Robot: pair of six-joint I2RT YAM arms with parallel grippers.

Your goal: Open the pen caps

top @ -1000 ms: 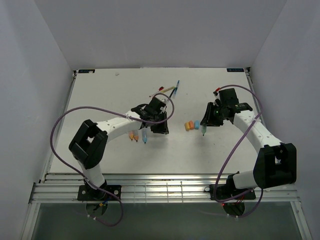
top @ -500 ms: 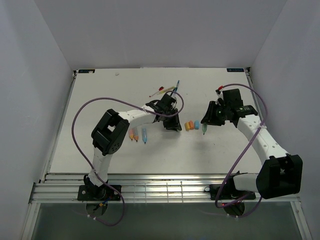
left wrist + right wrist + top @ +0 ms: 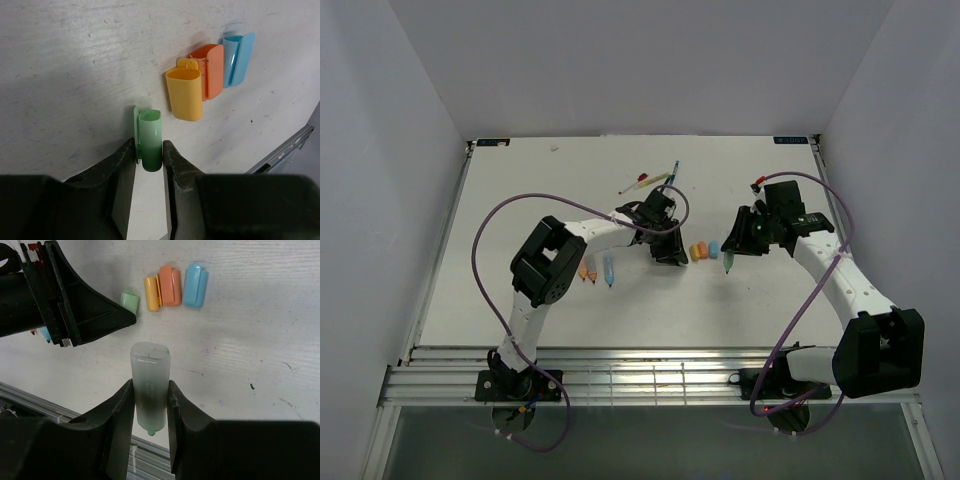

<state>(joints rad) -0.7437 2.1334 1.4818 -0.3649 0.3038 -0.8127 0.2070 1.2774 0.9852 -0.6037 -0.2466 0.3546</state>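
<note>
My left gripper [image 3: 149,148] is opening around the pale green cap [image 3: 150,137], letting it go at the table just left of a row of loose caps. The row is a yellow-orange cap [image 3: 185,94], an orange cap [image 3: 211,70] and a blue cap [image 3: 237,56]. In the top view the left gripper [image 3: 669,252] sits beside those caps [image 3: 698,251]. My right gripper [image 3: 150,395] is shut on the thick translucent green pen barrel [image 3: 149,385], uncapped, tip toward the camera. It hangs right of the caps in the top view [image 3: 731,258]. The right wrist view also shows the green cap [image 3: 129,301].
Two orange pens [image 3: 586,271] and a blue pen [image 3: 609,272] lie uncapped at the left. Thin stick pens [image 3: 655,180], one with a red cap, lie at the back. The slatted table edge [image 3: 650,375] runs along the front. White walls enclose the table.
My left gripper has swung right from beside the uncapped pens to the row of caps, its arm folding. The right gripper with the green barrel has barely shifted.
</note>
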